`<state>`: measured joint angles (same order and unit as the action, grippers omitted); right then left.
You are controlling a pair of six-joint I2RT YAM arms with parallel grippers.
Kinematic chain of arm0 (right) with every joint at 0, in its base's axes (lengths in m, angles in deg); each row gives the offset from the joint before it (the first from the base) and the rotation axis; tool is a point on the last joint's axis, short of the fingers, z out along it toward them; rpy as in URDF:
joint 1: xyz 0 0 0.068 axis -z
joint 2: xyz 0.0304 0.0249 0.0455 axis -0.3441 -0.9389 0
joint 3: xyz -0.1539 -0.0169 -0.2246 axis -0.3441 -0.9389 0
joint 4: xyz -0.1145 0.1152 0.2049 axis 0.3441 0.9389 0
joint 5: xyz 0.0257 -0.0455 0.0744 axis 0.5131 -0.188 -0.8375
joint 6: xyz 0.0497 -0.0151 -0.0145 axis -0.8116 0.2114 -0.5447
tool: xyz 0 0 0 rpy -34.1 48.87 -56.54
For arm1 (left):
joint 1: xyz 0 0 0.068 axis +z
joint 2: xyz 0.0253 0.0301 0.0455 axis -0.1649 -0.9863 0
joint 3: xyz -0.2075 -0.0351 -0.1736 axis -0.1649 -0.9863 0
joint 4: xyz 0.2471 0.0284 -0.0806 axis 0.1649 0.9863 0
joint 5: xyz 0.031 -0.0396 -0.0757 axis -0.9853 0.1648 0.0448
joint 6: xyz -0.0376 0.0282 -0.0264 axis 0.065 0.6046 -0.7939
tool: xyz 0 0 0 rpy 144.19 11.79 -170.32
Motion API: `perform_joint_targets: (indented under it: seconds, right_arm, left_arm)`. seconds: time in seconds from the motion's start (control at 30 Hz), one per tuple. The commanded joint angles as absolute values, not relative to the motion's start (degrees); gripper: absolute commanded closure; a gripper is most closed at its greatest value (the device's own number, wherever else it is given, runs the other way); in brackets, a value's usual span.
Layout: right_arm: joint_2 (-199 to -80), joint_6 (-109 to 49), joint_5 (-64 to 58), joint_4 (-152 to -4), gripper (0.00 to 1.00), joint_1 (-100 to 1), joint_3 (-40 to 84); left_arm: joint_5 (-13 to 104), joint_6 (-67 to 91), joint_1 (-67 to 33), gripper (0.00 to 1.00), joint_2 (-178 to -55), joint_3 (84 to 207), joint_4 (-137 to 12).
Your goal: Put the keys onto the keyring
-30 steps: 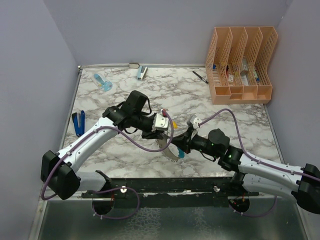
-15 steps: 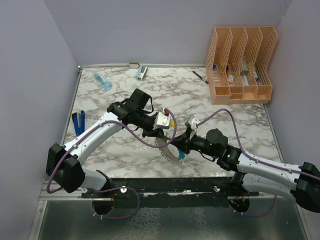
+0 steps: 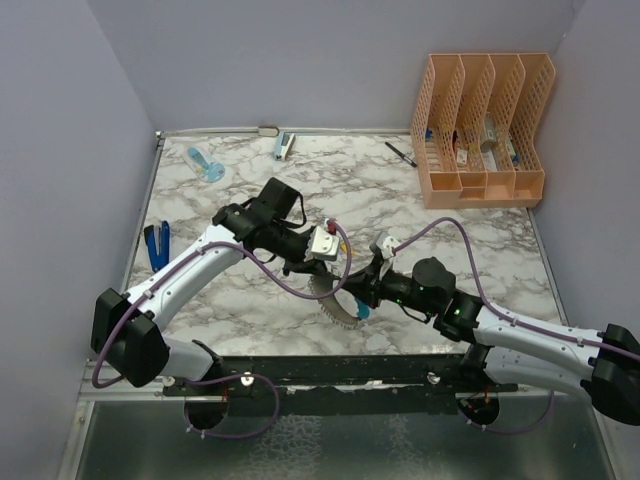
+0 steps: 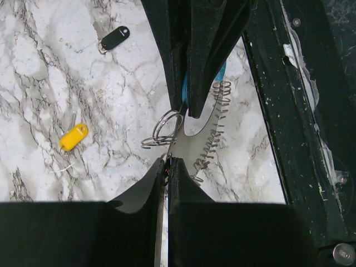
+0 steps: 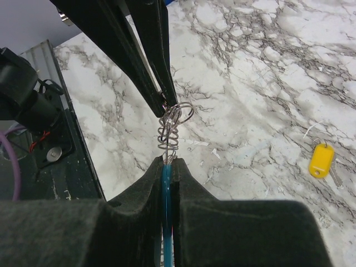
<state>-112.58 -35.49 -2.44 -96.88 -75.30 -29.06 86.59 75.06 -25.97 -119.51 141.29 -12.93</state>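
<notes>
The keyring [image 4: 207,146], a gray loop with a coiled wire edge and a light-blue section [image 5: 167,183], hangs between both grippers well above the marble. My left gripper [image 4: 167,161] is shut on its gray edge beside a small wire ring [image 4: 163,128]. My right gripper [image 5: 168,161] is shut on the blue section, and the coil [image 5: 169,133] runs from it to the left fingers [image 5: 158,83]. In the top view the two grippers [image 3: 322,274] [image 3: 356,300] meet near the table's front middle. The yellow key [image 4: 73,137] [image 5: 321,160] and the black key [image 4: 115,38] lie loose on the marble.
An orange file organizer [image 3: 484,130] stands at the back right with a black pen [image 3: 401,153] beside it. A blue-handled tool [image 3: 156,246] lies at the left edge. Small blue items [image 3: 284,147] [image 3: 205,165] sit at the back. A black rail [image 3: 330,372] borders the near edge.
My left gripper's jaws have closed onto the keyring's gray edge, and the left arm has shifted slightly. The right gripper has kept its grip and place.
</notes>
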Motion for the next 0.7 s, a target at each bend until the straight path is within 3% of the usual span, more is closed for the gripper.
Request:
perform_joint_targets:
  seconds: [0.0, 0.2, 0.67]
  right_arm:
    - [-111.8, -35.9, -1.2, -102.5, 0.98, -75.3, -28.4]
    - [-110.9, -35.9, -0.8, -100.7, 0.73, -75.4, -28.3]
    - [-113.7, -35.1, -1.2, -97.9, 0.71, -75.4, -23.8]
  left_arm:
    - [88.0, 74.5, -25.7, 1.00, -117.7, 141.0, -11.3]
    - [86.8, 74.2, -25.7, 1.00, -116.8, 140.7, -12.1]
    - [85.3, 75.0, -25.7, 1.00, -118.4, 140.8, -10.7]
